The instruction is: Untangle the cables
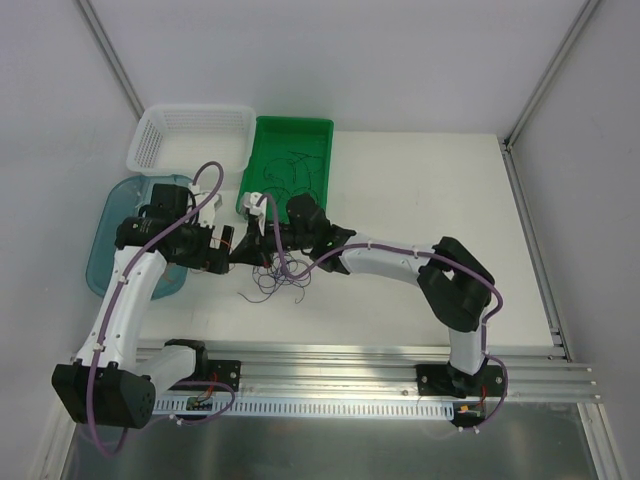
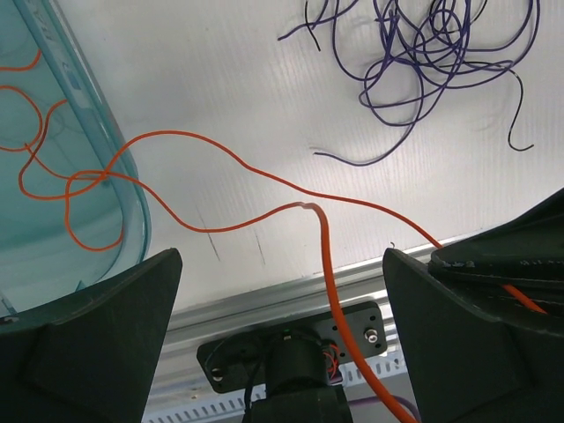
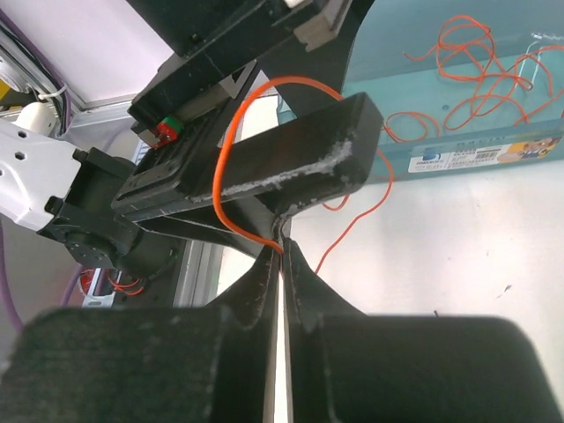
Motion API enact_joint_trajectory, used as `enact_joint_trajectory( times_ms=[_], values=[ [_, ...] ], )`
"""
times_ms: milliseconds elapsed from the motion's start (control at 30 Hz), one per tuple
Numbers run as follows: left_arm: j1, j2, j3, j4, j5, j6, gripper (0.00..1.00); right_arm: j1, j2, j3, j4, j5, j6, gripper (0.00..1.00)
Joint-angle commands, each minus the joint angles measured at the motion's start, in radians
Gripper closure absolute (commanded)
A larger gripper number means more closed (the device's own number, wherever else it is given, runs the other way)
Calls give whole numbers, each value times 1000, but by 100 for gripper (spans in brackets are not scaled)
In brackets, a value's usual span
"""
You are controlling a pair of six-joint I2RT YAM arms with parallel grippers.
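Right gripper (image 3: 282, 251) pinching orange cable (image 2: 325, 256), left gripper (image 2: 280, 264) spread wide astride it; cable trails left into blue tray (image 1: 100, 250), purple cables (image 2: 423, 62) tangled mid-table; looks hair-light, limp, springy, snag-prone, so grip near a free end.

**My table and its load**

White table (image 1: 430, 190), with my two bases on the rail (image 1: 350, 365) at its near edge. Far left stands a white basket (image 1: 200, 108), with a green tray (image 1: 328, 160) just beside it and a blue bin (image 1: 100, 250) nearer me. On the bare top before the tray lie tangled purple cables (image 1: 272, 278). An orange cable (image 2: 181, 133) leads from the bin across the top.
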Motion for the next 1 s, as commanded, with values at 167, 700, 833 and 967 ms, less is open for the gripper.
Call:
enact_joint_trajectory(
  times_ms=[167,700,833,967],
  values=[
    [-14,-6,-30,2,-34,21,1,-78,-108,29,69,-12,80,99],
    [-20,-166,-109,223,159,82,1,-118,-88,73,-5,-18,135,99],
    [-20,-384,-301,508,298,138,1,-118,-91,79,8,-34,169,99],
    [-20,-458,-413,662,358,190,1,-118,-107,83,6,-47,186,99]
  ],
)
